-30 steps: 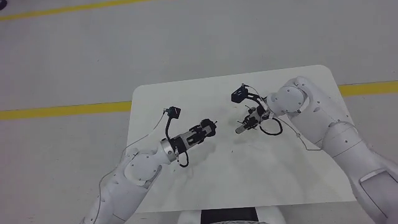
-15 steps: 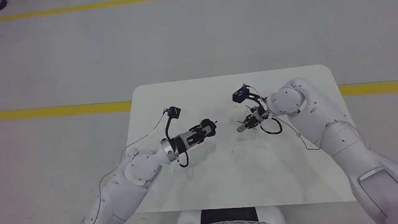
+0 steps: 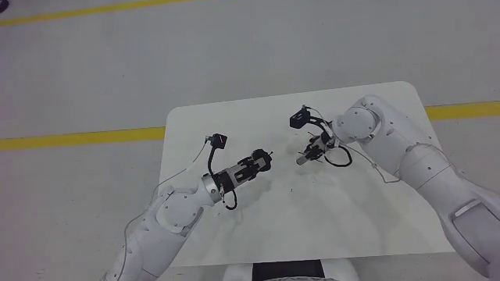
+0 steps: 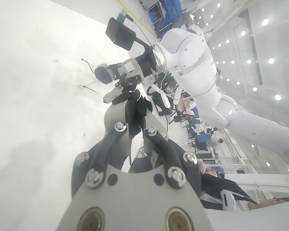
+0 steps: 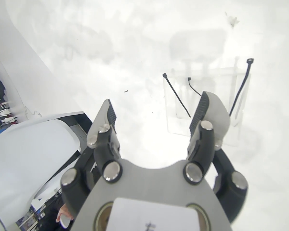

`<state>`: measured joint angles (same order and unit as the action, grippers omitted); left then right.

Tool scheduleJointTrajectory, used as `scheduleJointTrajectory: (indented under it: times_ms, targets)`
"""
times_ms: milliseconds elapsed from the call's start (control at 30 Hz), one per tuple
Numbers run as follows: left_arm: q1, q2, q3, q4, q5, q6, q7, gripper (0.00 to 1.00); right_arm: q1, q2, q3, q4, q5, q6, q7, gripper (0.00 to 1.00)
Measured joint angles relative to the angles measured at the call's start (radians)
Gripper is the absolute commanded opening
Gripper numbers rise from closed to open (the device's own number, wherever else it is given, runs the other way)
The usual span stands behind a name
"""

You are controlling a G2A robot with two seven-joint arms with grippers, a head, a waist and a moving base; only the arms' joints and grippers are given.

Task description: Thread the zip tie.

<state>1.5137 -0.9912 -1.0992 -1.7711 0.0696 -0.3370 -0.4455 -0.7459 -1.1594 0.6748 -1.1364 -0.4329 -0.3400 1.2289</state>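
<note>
Three black zip ties (image 5: 177, 96) (image 5: 193, 88) (image 5: 240, 85) stand upright in a clear plastic holder (image 5: 208, 80) on the white table (image 3: 234, 125). My right gripper (image 5: 156, 106) hangs open just in front of the holder, nothing between its ridged pads. It also shows in the top view (image 3: 303, 158), and the left wrist view has it (image 4: 103, 86) beside two thin ties (image 4: 88, 65). My left gripper (image 4: 134, 104) (image 3: 266, 156) is held above the table a short way from the right one, shut, black pads pressed together. Whether anything is pinched there I cannot tell.
The rounded table edge (image 3: 176, 117) lies behind the left arm, with grey floor and a yellow line (image 3: 78, 138) beyond. Small dark specks (image 5: 232, 21) dot the tabletop. Bare surface spreads around the holder.
The right arm has shifted slightly to the left in the top view. The left arm has kept still.
</note>
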Motion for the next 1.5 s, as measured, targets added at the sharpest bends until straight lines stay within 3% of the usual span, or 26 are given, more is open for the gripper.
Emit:
scheduleJointTrajectory:
  times_ms: [200,500,633,1300,1500]
  targets:
    - [0.000,0.000,0.000,0.000,0.000,0.000,0.000,0.00,0.032,0.011,-0.066,0.030,-0.028,0.000,-0.046,0.32]
    - [0.000,0.000,0.000,0.000,0.000,0.000,0.000,0.00,0.067,0.017,-0.134,0.075,0.001,0.000,-0.098,0.31]
    - [0.000,0.000,0.000,0.000,0.000,0.000,0.000,0.00,0.084,0.017,-0.163,0.090,0.004,0.000,-0.114,0.26]
    - [0.000,0.000,0.000,0.000,0.000,0.000,0.000,0.00,0.137,0.000,-0.274,0.141,0.023,0.000,-0.162,0.24]
    - [0.000,0.000,0.000,0.000,0.000,0.000,0.000,0.00,0.147,0.003,-0.299,0.137,0.033,0.000,-0.164,0.29]
